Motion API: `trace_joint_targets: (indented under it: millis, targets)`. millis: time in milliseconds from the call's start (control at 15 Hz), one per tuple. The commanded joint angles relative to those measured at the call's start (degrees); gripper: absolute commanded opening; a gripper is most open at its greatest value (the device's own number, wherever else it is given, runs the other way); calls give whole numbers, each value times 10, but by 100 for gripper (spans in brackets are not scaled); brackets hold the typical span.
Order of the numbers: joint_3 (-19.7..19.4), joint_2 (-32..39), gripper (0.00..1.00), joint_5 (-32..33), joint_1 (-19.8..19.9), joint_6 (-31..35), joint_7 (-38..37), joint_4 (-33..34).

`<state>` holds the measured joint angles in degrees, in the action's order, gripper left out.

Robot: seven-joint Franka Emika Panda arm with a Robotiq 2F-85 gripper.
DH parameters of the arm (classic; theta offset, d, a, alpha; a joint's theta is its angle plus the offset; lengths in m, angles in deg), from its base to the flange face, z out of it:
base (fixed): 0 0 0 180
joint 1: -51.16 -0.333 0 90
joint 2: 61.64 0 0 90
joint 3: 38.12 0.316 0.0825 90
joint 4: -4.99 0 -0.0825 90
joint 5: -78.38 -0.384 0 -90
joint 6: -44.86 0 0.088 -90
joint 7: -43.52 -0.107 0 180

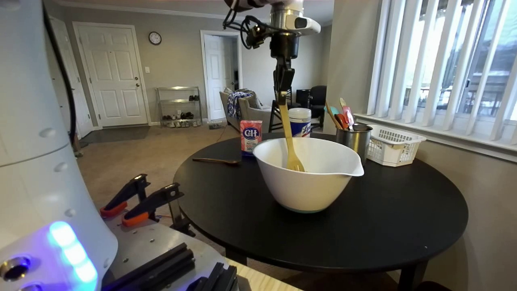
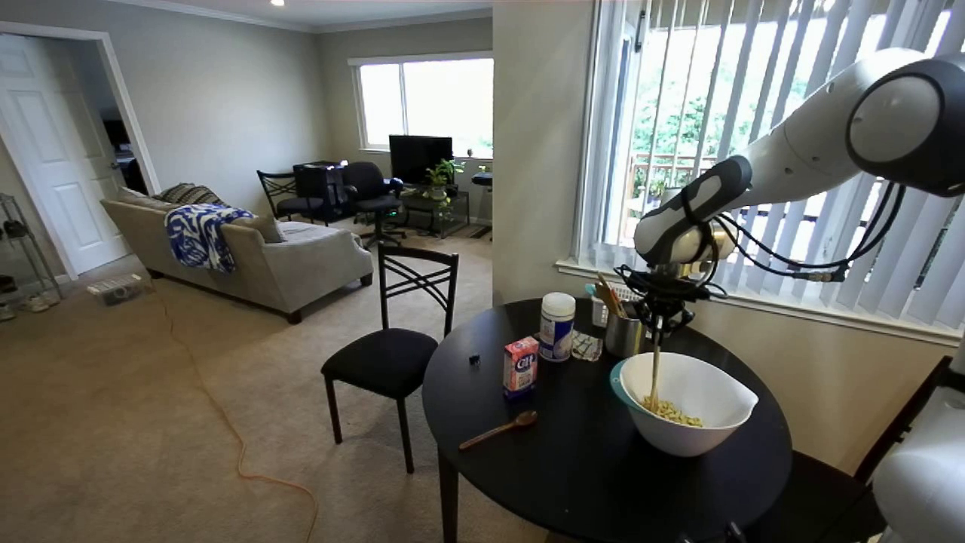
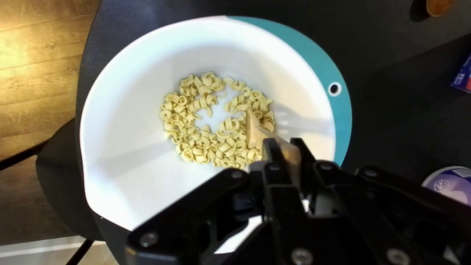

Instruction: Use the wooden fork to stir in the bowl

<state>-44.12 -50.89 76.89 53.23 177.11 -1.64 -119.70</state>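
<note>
The wooden fork stands in the bowl, slightly tilted, in both exterior views. My gripper is shut on its handle, above the bowl's rim; the wrist view also shows the jaws around the handle. The white bowl with a teal edge sits upright on the black table and also shows in an exterior view. In the wrist view, curly dry pasta forms a ring on the bowl's bottom with a bare patch in the middle. The fork's head is among the pasta on the ring's right side.
On the black table are a wooden spoon, a pink and blue box, a wipes canister, a metal utensil holder and a white basket. A chair stands beside the table.
</note>
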Motion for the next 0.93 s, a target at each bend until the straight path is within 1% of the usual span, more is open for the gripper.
trace_joint_targets:
  millis: [0, 133, 467, 600, 867]
  targets:
    - [-3, 1, 3, -16, 6, 48, 21, -23]
    - [-7, -2, 3, -12, 6, 68, 19, -36]
    - [-31, -7, 3, 36, 1, 89, -15, -59]
    - [-42, -11, 3, 64, -1, 83, -31, -66]
    - [-62, -16, 3, 144, -6, 61, -84, -71]
